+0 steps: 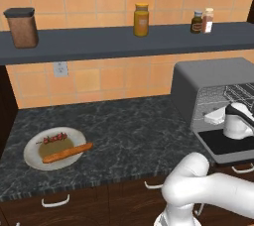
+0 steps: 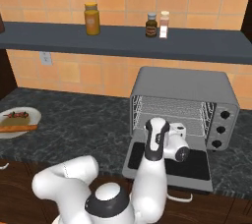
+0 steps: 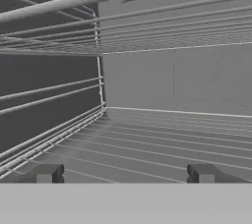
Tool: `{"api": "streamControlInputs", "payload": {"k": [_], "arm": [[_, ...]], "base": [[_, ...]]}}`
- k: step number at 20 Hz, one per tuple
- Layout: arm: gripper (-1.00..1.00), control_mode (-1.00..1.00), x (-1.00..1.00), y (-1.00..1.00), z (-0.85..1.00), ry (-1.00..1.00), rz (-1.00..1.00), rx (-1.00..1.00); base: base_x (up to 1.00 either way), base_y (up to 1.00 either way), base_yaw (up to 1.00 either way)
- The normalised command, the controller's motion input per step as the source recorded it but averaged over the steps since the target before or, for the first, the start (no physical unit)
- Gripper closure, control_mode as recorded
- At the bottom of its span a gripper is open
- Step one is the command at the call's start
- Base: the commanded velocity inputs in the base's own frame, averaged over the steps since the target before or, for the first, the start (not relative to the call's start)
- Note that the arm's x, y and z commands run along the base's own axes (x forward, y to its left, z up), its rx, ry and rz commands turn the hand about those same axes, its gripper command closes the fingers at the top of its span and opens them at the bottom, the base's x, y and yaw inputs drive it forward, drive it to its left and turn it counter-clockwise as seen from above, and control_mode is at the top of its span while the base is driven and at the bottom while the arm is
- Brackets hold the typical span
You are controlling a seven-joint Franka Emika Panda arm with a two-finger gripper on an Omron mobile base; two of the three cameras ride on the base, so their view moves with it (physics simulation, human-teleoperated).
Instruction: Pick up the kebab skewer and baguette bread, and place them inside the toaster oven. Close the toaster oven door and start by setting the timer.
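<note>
Toaster oven (image 2: 184, 90): boxy grey metal, rounded corners, three dark knobs seen in right base view; toaster oven door (image 2: 197, 166) folded down flat, dark glass.

Pincer (image 3: 123, 174): inside oven cavity, tips set wide, nothing held (hand view: wire rack (image 3: 162, 139), grey walls).

Plate (image 1: 34, 158): white, round, on dark marbled table (image 1: 129, 136); carries kebab skewer (image 1: 54, 138) w/ red-brown chunks, beside baguette bread (image 1: 67, 153), long, orange-brown.

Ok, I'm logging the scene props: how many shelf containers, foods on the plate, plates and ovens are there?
Shelf containers: 4 (brown canister, yellow jar, dark bottle, pale bottle)
Foods: 2 (kebab skewer, baguette bread)
Plates: 1 (plate)
Ovens: 1 (toaster oven)
Total: 8
</note>
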Motion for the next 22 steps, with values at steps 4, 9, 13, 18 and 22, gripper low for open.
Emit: {"api": "streamControlInputs", "payload": {"k": [4, 9, 13, 18, 22], "arm": [[-1.00, -1.00, 0.03, -0.05, -0.41, 0.01, 0.00, 0.00], [-1.00, -1.00, -0.17, -0.04, -0.63, 0.15, 0.00, -0.01], [-1.00, -1.00, -0.70, -0.06, -0.40, 0.28, 0.00, 0.00], [-1.00, -1.00, -0.98, -0.03, -0.46, 0.33, 0.00, 0.00], [-1.00, -1.00, -1.00, 0.00, -0.26, 0.33, 0.00, 0.00]], "base": [[0.00, 0.00, 0.00], [0.00, 0.00, 0.00], [0.00, 0.00, 0.00], [0.00, 0.00, 0.00], [0.00, 0.00, 0.00]]}}
